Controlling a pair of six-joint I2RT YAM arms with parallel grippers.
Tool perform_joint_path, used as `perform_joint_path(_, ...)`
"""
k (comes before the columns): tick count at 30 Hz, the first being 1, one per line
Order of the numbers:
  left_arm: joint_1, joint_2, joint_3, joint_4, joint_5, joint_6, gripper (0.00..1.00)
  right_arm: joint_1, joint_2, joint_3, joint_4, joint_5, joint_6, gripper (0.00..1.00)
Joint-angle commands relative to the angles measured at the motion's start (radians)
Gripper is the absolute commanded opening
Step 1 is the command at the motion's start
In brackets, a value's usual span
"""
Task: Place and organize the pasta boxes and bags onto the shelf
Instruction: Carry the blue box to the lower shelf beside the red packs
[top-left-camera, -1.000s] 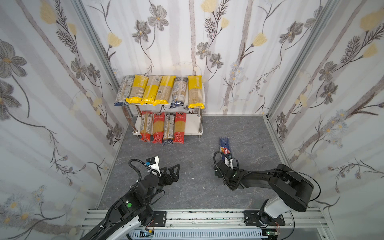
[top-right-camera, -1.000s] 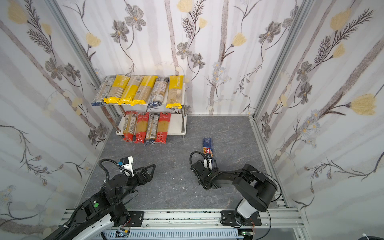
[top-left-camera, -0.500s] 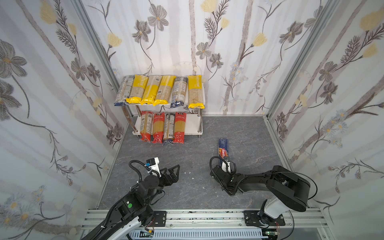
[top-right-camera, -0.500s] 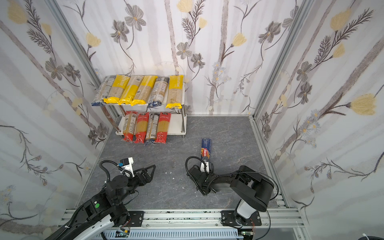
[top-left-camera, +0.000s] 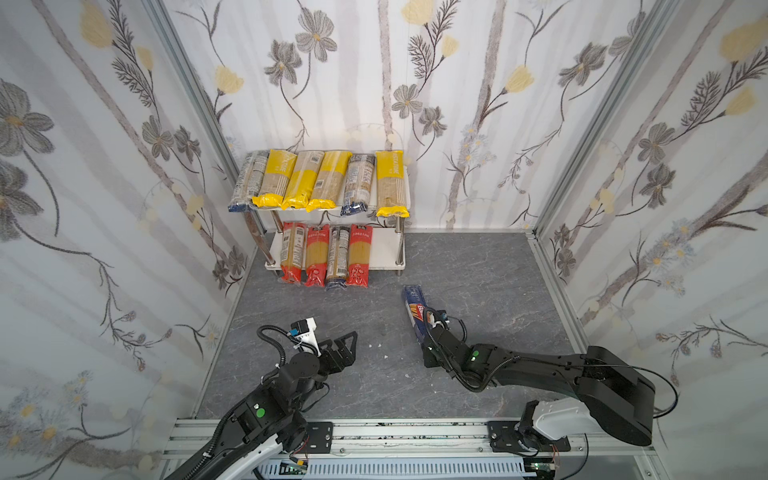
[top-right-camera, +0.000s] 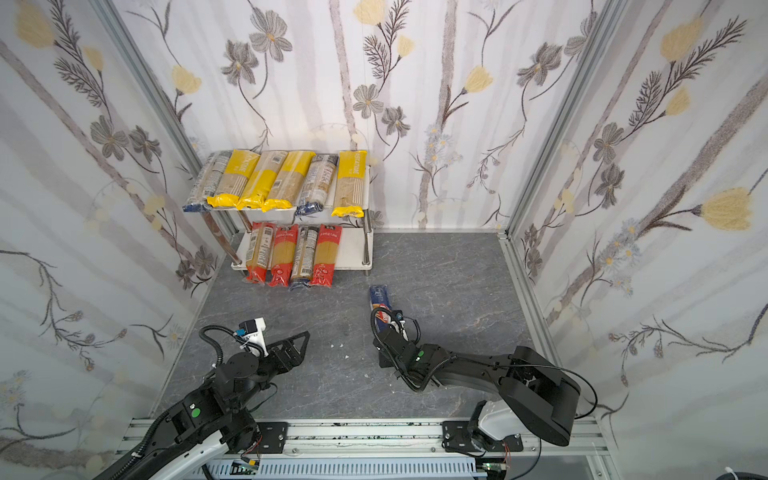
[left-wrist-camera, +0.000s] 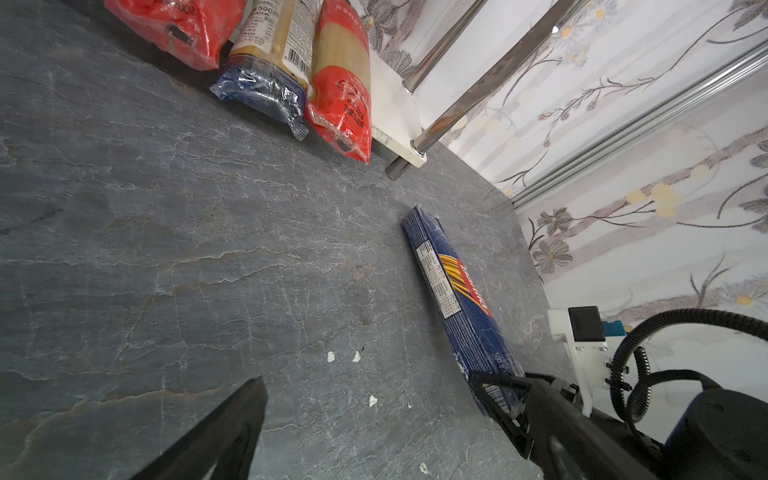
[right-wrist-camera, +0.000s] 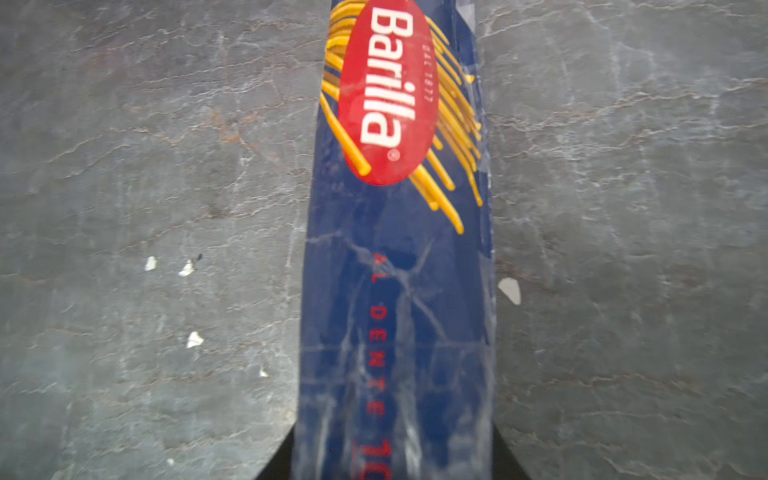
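On the shelf (top-left-camera: 387, 249) lie ten packs (top-left-camera: 309, 183); right claw (top-left-camera: 429, 336) grips one Barilla pack (top-left-camera: 415, 305).

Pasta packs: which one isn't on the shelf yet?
The dark blue Barilla box, gripped by the right hand out on the grey surface; all others sit on the white two-tier shelf.

The matte black left arm (top-left-camera: 270, 403) and right arm (top-left-camera: 540, 370) each bear a green dot. Ribbed black cables (top-left-camera: 279, 349) loop past white camera brackets (top-left-camera: 306, 327).
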Motion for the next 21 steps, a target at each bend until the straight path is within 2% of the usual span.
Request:
perform_joint_path(1,0.001,0.002,0.015,-0.001,-0.031,0.010,1.00,0.002,0.003,0.033,0.070,-0.051,-0.032,0.15)
perform_joint_path(11,0.002,0.014,0.055,-0.019,-0.066,0.024,1.00,0.002,-0.021,0.080,0.134,-0.108,-0.067,0.15)
perform_joint_path(21,0.002,0.085,0.142,-0.047,-0.125,0.047,1.00,-0.004,-0.040,0.173,0.126,-0.091,-0.132,0.14)
